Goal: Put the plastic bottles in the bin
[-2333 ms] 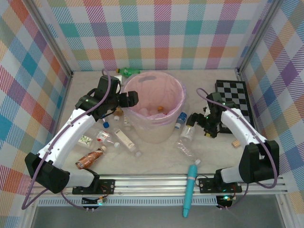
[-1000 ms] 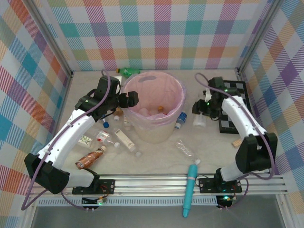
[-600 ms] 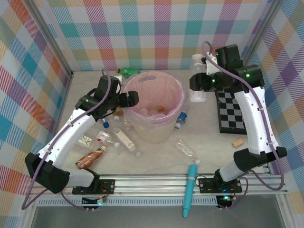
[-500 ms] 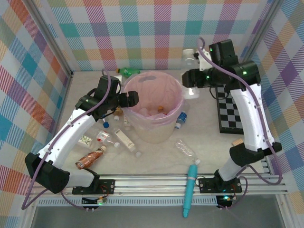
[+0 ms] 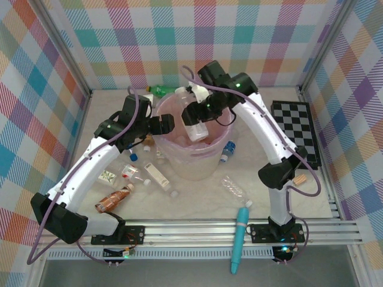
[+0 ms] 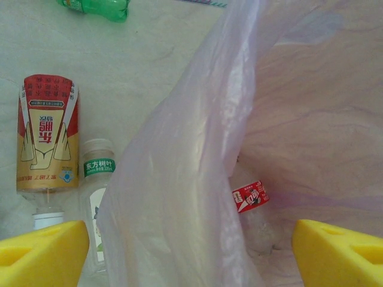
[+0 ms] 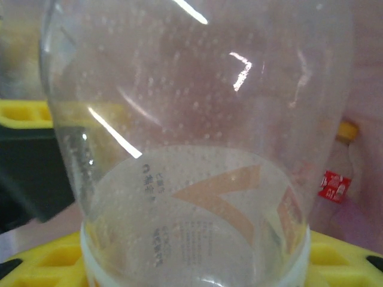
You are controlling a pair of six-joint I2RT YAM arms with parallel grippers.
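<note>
Left gripper [image 5: 163, 124] stays wide at the bin's [image 5: 179, 168] left rim, bag [image 6: 179, 179] edge between its jaws. Right gripper [image 5: 195, 115] has swung over from the checkered board [image 5: 296, 128], clamping a clear bottle [image 5: 198, 130] above the bin; 1 release should drop it in.

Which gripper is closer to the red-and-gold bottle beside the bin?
Left. The left gripper is at the bin's rim, beside the red-and-gold bottle; the right gripper holds a clear bottle over the bin.
</note>
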